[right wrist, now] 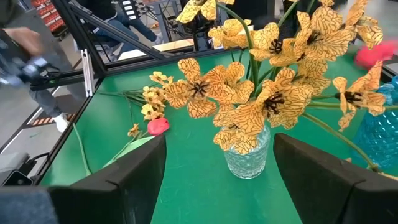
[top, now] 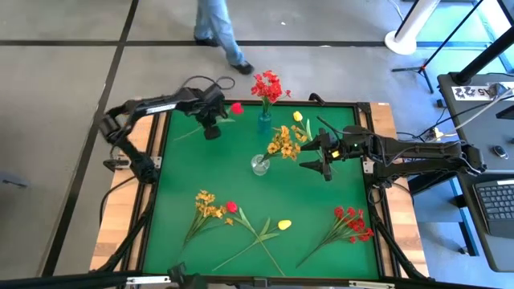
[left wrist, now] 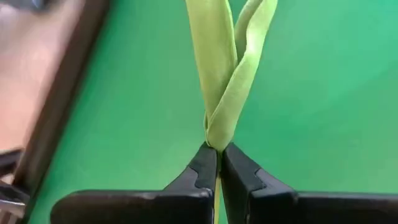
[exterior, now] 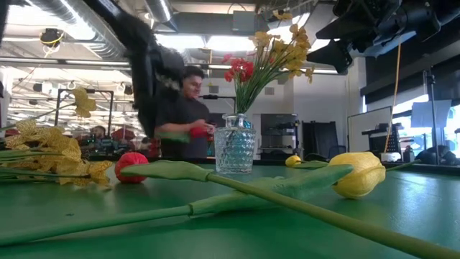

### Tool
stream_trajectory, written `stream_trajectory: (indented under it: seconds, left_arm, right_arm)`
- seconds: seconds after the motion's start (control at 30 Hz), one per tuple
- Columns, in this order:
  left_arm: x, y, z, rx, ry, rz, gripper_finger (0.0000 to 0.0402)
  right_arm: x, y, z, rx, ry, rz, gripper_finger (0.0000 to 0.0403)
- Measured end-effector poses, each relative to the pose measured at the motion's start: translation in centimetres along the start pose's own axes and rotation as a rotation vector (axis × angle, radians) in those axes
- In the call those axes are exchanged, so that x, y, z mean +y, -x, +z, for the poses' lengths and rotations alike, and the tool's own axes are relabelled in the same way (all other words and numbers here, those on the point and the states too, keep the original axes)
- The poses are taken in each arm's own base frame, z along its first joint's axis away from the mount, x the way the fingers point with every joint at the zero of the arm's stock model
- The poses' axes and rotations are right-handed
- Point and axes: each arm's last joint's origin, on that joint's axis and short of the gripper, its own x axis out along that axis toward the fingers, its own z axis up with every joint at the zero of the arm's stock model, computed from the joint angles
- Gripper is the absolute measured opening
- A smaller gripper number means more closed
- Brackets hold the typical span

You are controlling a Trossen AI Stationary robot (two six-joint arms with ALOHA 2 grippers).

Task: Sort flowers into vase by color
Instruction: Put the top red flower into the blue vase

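— Left end effector was clamped together on the thin green stem of the single red artificial bud, up in the upper left of the high view. How should that lift have gone?

— Slowly and straight up, I'd judge; the pale green leaves sprouted right at the grip, so a slip looked possible. The blue glass vase of red blooms stood near, to the right of the bud.

— And the right end effector?

— Apart, empty, hovering just beside the clear glass vase of yellow-orange blooms at frame centre.

— Anything in the way?

— Nearest was that blue vase. The yellow bud, red cluster and yellow-orange sprig lay along the lower part of the green desk, well apart.
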Motion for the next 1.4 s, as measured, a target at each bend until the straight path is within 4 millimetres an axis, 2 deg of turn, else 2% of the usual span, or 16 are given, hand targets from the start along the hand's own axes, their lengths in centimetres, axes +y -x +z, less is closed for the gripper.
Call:
stream_trajectory:
  seconds: [0.17,0.27,0.37,0.47,0.53,0.67,0.87,1.03,1.2,1.4]
  left_arm:
    - [-1.3,7.0,-0.1,-0.358,0.068,-0.149,0.0002]
    - [-2.5,10.8,0.2,-0.666,0.053,-0.243,0.0001]
    - [-3.9,13.0,0.5,-0.935,-0.012,-0.358,0.0001]
    - [-5.5,13.8,0.6,-1.157,-0.075,-0.427,0.0001]
    - [-6.4,13.6,0.6,-1.295,-0.11,-0.442,0.0]
    - [-7.6,11.5,0.3,-1.486,-0.124,-0.389,0.0]
    - [-7.8,8.7,0.4,-1.682,-0.1,-0.325,0.0]
    - [-7.8,6.3,2.0,-1.696,-0.07,-0.282,0.0]
    - [-7.0,4.4,3.9,-1.646,-0.015,-0.163,0.0]
    - [-6.3,4.0,4.6,-1.637,0.029,-0.033,0.0]
  right_arm:
    - [0.0,0.0,0.0,0.002,0.004,0.002,0.0295]
    - [0.0,0.0,-0.2,0.016,0.001,0.0,0.0295]
    - [0.0,0.0,-0.3,0.032,-0.002,-0.002,0.0295]
    - [-0.1,0.0,-0.4,0.045,-0.018,-0.004,0.0295]
    - [-0.1,0.0,-0.5,0.055,-0.031,-0.005,0.0295]
    - [-0.1,0.0,-0.5,0.055,-0.035,-0.006,0.0295]
    - [-0.1,0.0,-0.5,0.046,-0.037,-0.039,0.0295]
    - [-0.2,0.0,-0.4,0.04,-0.037,-0.059,0.0295]
    - [-0.2,0.0,-0.4,0.039,-0.057,-0.059,0.0295]
    - [-0.2,0.0,-0.4,0.039,-0.057,-0.059,0.0295]
